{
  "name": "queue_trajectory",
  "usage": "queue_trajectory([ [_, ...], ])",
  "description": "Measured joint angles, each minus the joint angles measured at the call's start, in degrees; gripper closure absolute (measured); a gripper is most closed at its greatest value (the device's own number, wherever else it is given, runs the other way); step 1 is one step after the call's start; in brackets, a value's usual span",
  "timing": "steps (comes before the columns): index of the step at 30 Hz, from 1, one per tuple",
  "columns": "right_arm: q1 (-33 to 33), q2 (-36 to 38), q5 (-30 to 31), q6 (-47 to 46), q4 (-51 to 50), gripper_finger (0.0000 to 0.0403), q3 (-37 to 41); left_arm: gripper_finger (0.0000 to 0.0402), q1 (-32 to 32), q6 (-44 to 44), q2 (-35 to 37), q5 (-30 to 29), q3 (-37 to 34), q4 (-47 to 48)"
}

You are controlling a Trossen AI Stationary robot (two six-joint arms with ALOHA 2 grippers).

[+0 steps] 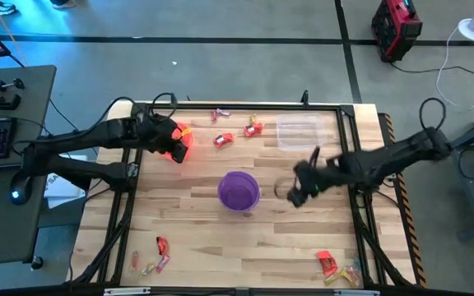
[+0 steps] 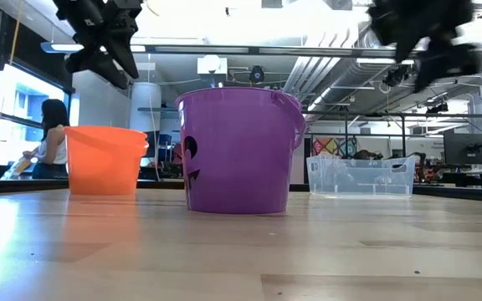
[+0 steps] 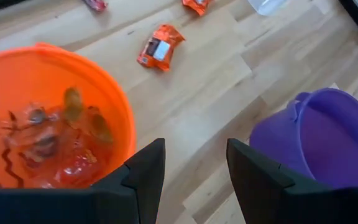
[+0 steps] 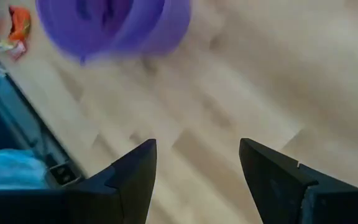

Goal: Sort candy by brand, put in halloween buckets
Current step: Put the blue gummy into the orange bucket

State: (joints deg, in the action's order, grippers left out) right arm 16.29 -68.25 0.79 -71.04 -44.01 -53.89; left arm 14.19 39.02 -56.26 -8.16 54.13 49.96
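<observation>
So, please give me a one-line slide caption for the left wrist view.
Open left gripper above the orange bucket holding candy, purple bucket alongside.

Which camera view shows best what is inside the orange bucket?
The left wrist view: it looks down into the orange bucket, where wrapped candy lies. The high view shows the bucket partly hidden by the left arm, the low view only its outer wall, and the right wrist view does not show it.

The left gripper (image 1: 174,145) hangs over the orange bucket (image 1: 179,141), fingers parted and seemingly empty. The right gripper (image 1: 297,191) hovers beyond the purple one from it, fingers spread.
</observation>
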Motion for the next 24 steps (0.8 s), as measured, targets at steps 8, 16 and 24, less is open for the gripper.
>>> queue_trajectory([
  [8,17.94,-0.44,-0.70,-28.27,4.06,0.0179,5.58,0.0240,-0.76,-1.13,-2.34,-0.07,-0.02,-0.47],
  [16,24.89,-0.47,-30.21,-48.82,5.53,0.0179,13.30,0.0240,-0.76,-1.15,-4.43,-0.04,-0.02,-0.51],
  [24,26.27,-6.81,-41.94,-48.87,19.75,0.0179,19.94,0.0240,-1.33,-1.18,-4.76,0.16,-0.02,-0.48],
])
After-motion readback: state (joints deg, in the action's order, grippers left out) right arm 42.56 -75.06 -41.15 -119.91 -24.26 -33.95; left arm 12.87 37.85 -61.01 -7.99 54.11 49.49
